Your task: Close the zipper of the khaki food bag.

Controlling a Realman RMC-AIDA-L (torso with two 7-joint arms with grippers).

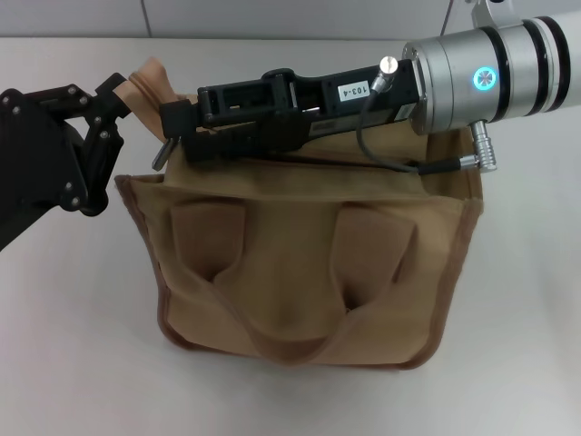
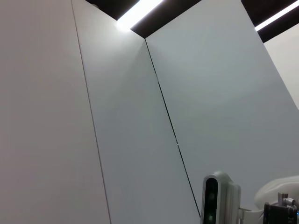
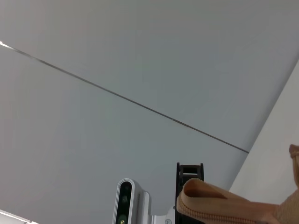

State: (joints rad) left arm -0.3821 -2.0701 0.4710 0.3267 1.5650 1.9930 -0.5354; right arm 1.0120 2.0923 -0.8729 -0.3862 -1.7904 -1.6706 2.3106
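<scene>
Khaki food bag (image 1: 300, 272) sits centre-bottom of head view, handles draped down its front. Right gripper (image 1: 177, 123) lies level across bag's top from upper right, fingers open at the zipper (image 1: 160, 153) slider near upper left; left gripper (image 1: 127, 91), upper left, clamps the tan zipper tail. Only right wrist view shows zipper tape close-up; left wrist view shows just wall panels (image 2: 140, 130).

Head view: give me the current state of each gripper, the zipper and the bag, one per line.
khaki food bag: upright on the table, handles hanging down its front.
zipper: tape end lifted past the bag's left corner; slider's pull tab visible at the bag's top left.
left gripper: pinching the tape end.
right gripper: reaching across the bag top, at a metal tab.
</scene>
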